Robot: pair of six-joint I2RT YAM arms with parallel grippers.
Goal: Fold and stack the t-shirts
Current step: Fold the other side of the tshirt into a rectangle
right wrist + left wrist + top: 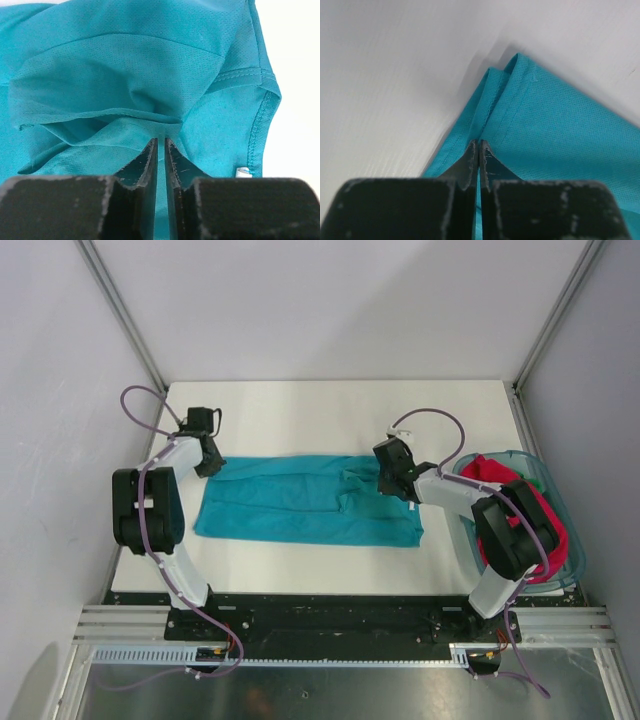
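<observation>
Spread on the white table [330,405], about in the middle between the two arms: a teal t-shirt [305,502], lying as a long band from left to right. Mostly flat, with some folds and wrinkles toward its right end.

At the far left corner of this shirt, the left gripper [208,462]. Seen from the left wrist: left gripper [479,145] with both fingers pressed together, clamped on the hemmed edge of the teal t-shirt [555,130]. Cloth doubled at that place, two stitched hems side by side. To the left of it, bare table [385,75].

At the far right end of the shirt, the right gripper [390,478], lowered onto the cloth. Seen from the right wrist: right gripper [161,142] with fingers nearly together, only a thin slit between them, with teal cloth showing through. At a raised fold of the teal t-shirt [125,65], not pinching it. Near the right finger, a small white label [243,172] at the stitched edge. Beyond that edge, bare table [295,75].

On the right side of the table, beside the right arm: a see-through teal basket [562,508] with a red t-shirt [495,472] heaped inside. Well apart from the teal one, and partly hidden behind the arm.
</observation>
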